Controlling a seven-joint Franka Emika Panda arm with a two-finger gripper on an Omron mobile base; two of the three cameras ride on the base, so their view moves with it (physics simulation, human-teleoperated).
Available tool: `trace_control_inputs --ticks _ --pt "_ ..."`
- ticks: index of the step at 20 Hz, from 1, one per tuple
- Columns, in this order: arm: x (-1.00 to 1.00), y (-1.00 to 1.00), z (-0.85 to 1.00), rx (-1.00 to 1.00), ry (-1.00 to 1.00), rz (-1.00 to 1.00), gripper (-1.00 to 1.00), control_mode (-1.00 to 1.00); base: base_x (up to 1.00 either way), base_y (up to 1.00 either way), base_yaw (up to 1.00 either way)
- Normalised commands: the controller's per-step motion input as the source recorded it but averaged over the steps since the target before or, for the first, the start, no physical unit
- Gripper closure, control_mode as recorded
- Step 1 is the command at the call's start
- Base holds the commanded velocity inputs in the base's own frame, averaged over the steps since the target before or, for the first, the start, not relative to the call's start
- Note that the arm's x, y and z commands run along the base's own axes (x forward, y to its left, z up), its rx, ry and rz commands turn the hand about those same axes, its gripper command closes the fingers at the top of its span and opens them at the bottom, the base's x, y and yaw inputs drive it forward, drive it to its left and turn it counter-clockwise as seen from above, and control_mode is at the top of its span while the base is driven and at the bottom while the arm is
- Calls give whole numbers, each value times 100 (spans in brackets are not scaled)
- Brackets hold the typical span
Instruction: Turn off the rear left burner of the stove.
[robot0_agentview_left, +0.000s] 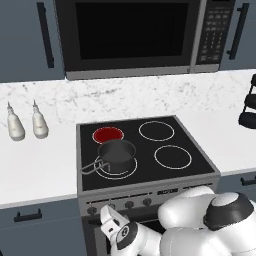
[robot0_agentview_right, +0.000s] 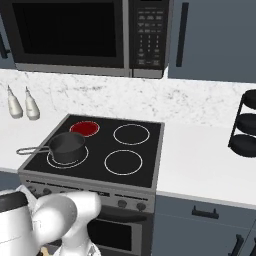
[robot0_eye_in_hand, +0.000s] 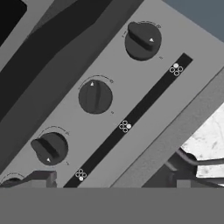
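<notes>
Close before the tool (robot0_agentview_left: 111, 218), low at the stove (robot0_agentview_left: 165, 192) front panel: row of dark knobs. Jaw gap cannot be told. Middle knob (robot0_eye_in_hand: 95, 96) ridge sits turned askew; neighbours' ridges run roughly square to the panel. Judgement: match knob to burner by the panel's dot icons before gripping across the ridge. Farther back, rear left burner (robot0_agentview_left: 108, 134) glows red behind pot (robot0_agentview_left: 117, 153).

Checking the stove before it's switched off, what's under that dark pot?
The pot sits on the front left burner ring of the stove; the ring's white outline shows around it, its centre is covered.
</notes>
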Motion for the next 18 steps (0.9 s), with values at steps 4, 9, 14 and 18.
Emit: trace_control_inputs --ticks 4,9,14,18 --pt "12 10 -29 0 0 0 -100 -100 0 0 0" --pt "18 3 -34 0 -2 0 -100 -100 0 0 0" --pt "37 1 -6 0 -4 0 -100 -100 0 0 0" --pt "37 14 -3 0 0 0 -100 -100 0 0 0"
